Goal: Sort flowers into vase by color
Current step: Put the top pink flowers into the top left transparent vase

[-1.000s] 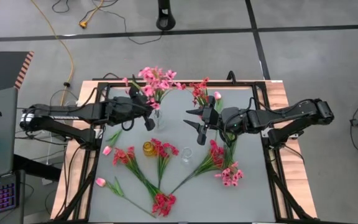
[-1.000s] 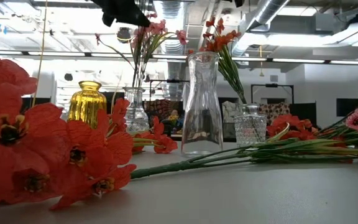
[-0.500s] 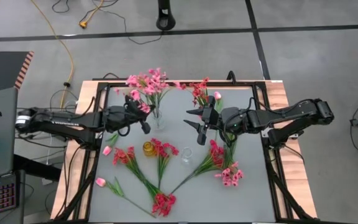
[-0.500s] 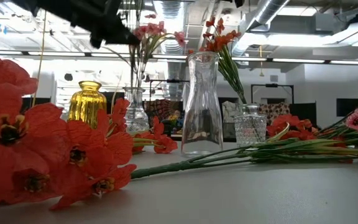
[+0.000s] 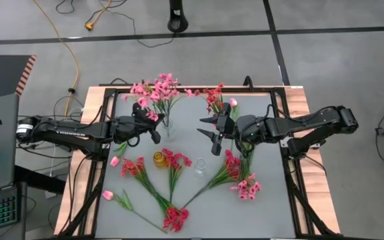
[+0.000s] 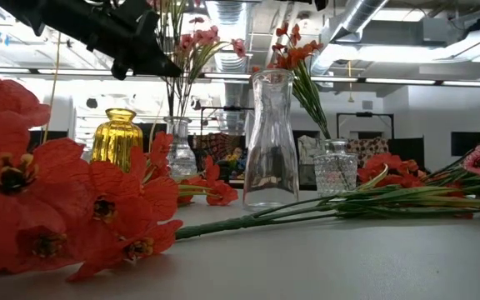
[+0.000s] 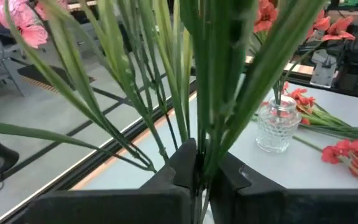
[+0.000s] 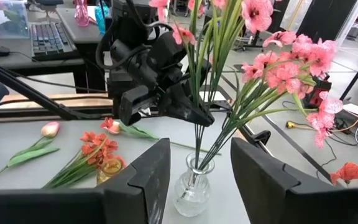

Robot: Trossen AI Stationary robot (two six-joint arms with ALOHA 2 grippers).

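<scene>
light: bright, even overhead | shadows: soft | blur: near red blossoms (image 6: 48, 200), low view

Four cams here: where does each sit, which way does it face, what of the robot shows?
High: overhead, straight down; both arms.
Low: tabletop level, facing the room; left arm overhead, tall clear glass bottle central.
Left wrist: on the left arm, facing green stems between its own fingers.
Right wrist: on the right arm, facing the left gripper.
Shared: small clear glass vase of pink flowers.

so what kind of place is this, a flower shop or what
More likely a robotics lab or workshop: exposed ceiling ducts, a keyboard on a side desk, taped floor lines, and artificial flowers only as test props.
</scene>
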